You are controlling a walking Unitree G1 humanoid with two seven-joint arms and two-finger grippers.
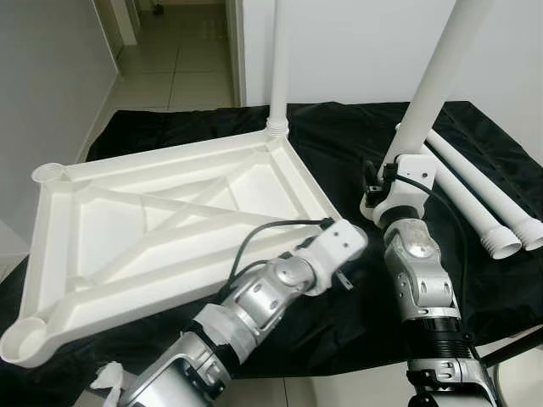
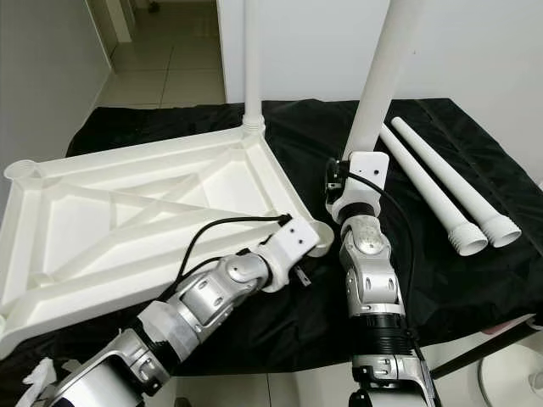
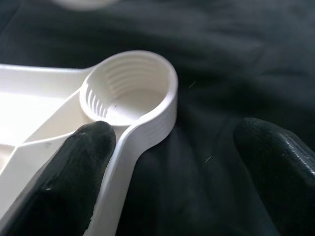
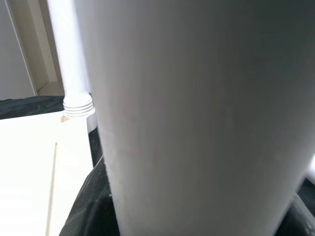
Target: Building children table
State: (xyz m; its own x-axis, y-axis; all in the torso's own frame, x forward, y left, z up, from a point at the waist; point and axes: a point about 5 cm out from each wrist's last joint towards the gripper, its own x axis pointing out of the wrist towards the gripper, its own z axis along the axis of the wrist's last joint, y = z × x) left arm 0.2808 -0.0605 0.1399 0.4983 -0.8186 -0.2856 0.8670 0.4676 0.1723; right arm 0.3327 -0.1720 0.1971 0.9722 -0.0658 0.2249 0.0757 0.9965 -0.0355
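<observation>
The white tabletop (image 1: 161,229) lay upside down across the left half of the frame on the black-draped desk (image 1: 475,288); one leg (image 1: 278,59) already stood screwed in at its far corner, upper centre; the right gripper (image 2: 352,182) pinched a second leg (image 2: 382,76) upright, not yet seated; the left gripper (image 3: 172,167), fingers spread, straddled the rim beside the empty threaded socket (image 3: 130,91); two spare legs (image 1: 484,199) lay at right, so three remained unfitted.
</observation>
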